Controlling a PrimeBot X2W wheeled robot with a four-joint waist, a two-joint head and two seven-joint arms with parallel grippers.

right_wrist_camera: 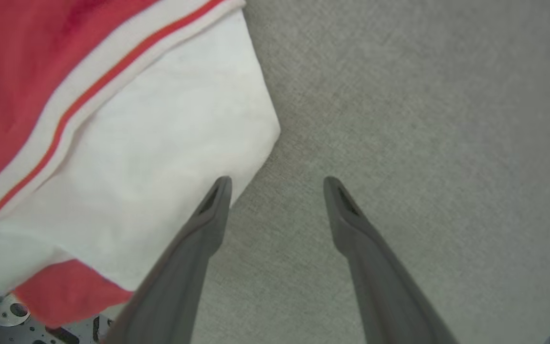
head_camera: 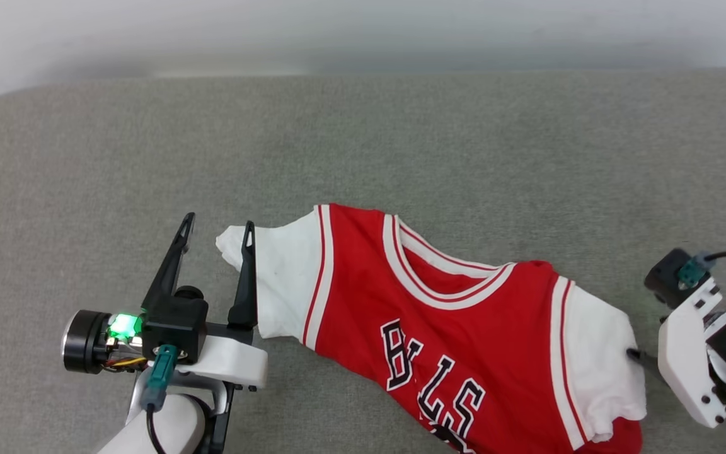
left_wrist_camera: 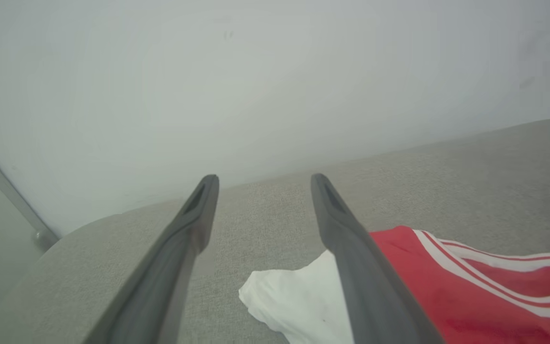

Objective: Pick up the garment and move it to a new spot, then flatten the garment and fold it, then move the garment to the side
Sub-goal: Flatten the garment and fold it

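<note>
The red jersey point(head_camera: 451, 315) is laid front-up and askew on the grey upholstered surface point(head_camera: 363, 145), collar pointing away from the robot. Its lower part is cut off by the bottom edge of the head view.

The left tool point(head_camera: 218, 222) is spread wide and nothing is held in it. It is set at the white sleeve point(head_camera: 278, 284) on that side, with the sleeve's corner lying between the two fingers and one finger crossing the cloth. The cloth is not touched.

The right tool point(right_wrist_camera: 279, 181) is likewise wide open and empty. One finger is placed at the edge of the other white sleeve point(right_wrist_camera: 151, 157), the other over bare upholstery.

A tool stationed at each sleeve is judged to be a symmetric setup — both ends to be pinched together, so the jersey could be lifted or drawn taut without bunching.
</note>
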